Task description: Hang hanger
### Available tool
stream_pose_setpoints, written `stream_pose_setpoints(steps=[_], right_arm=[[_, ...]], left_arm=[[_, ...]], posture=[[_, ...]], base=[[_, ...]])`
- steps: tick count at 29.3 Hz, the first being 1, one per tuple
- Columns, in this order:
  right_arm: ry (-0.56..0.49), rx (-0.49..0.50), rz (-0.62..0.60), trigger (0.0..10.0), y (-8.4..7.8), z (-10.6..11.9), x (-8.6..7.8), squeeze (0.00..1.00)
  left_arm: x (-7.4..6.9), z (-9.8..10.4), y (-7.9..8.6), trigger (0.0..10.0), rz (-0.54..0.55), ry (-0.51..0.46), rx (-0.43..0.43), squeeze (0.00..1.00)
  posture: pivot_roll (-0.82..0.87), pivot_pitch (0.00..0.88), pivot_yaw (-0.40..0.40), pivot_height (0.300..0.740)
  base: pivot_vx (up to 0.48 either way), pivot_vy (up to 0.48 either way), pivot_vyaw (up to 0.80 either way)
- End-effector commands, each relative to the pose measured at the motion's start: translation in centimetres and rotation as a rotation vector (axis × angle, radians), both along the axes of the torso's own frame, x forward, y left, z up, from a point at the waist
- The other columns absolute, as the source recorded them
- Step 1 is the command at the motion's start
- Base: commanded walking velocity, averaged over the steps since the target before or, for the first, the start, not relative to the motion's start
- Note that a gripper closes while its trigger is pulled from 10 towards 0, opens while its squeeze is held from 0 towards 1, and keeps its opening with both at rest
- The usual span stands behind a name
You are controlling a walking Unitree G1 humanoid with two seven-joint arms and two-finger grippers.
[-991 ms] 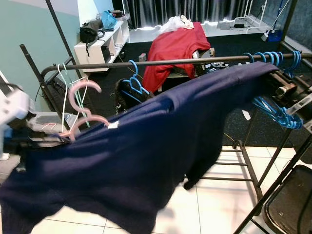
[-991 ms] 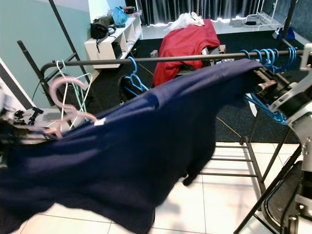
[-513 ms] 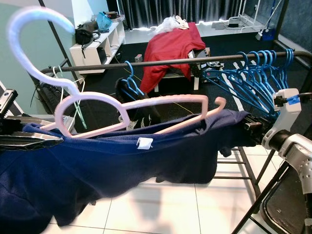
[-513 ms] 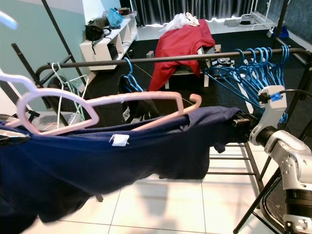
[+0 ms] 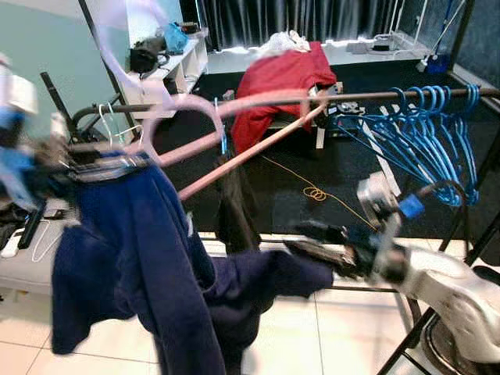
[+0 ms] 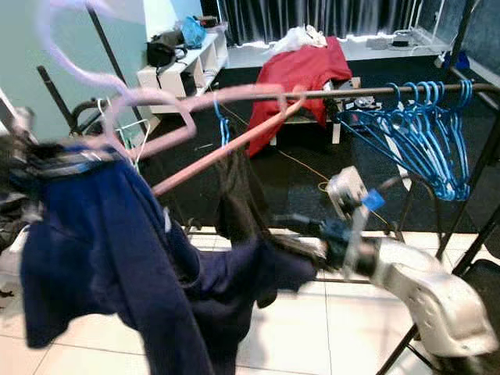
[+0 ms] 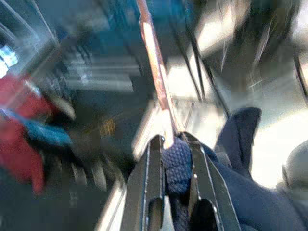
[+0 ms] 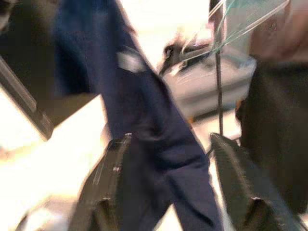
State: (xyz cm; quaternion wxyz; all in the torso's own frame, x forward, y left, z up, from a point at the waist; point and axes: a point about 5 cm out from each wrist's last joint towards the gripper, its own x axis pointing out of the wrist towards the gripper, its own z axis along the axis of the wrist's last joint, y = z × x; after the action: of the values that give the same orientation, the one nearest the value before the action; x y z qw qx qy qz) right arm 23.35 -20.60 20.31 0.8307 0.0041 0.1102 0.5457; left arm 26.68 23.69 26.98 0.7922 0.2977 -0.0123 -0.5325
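**Hanger raised toward the rail**

The left tool is clamped on the navy garment at the pink hanger, whose long axis slants up beyond it to the rail (blurred). The right tool, fingers apart, hangs beside the cloth.

i can't read any text, brand, number or sign here. the only label i see is a small white tag sewn on the navy garment, and it's too blurred to make out any print on it.
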Motion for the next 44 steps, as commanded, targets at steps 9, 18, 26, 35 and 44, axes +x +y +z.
stream_pose_setpoints(steps=[9, 18, 26, 35, 44], right_arm=[[-0.178, 0.033, 0.076, 10.0, 0.3, 4.3, -1.1, 1.0], [-0.26, -0.075, 0.038, 10.0, 1.9, 3.7, 0.9, 0.0], [-0.219, -0.093, 0.207, 10.0, 5.2, 2.1, 1.7, 0.0], [-0.22, -0.16, 0.272, 2.1, 6.3, 1.4, 2.2, 0.0], [-0.202, -0.21, 0.293, 0.0, 7.7, -0.3, 2.6, 0.0]], left_arm=[[0.5, -1.7, -0.1, 10.0, -0.024, 0.049, 0.235, 0.0], [0.3, -1.1, -4.1, 10.0, -0.211, 0.01, 0.237, 0.0], [0.6, -2.2, -7.7, 10.0, -0.375, 0.008, 0.256, 0.0], [0.5, -2.0, -8.6, 10.0, -0.405, 0.0, 0.242, 0.0], [0.4, -1.6, -9.3, 10.0, -0.423, -0.02, 0.223, 0.0]], posture=[[-0.13, 0.0, 0.126, 0.731], [-0.13, 0.0, 0.126, 0.731], [-0.11, 0.0, 0.112, 0.731], [-0.11, 0.0, 0.109, 0.731], [-0.11, 0.0, 0.106, 0.731]], base=[[0.0, 0.0, 0.0], [0.0, 0.0, 0.0], [0.0, 0.0, 0.0], [0.0, 0.0, 0.0], [0.0, 0.0, 0.0]])
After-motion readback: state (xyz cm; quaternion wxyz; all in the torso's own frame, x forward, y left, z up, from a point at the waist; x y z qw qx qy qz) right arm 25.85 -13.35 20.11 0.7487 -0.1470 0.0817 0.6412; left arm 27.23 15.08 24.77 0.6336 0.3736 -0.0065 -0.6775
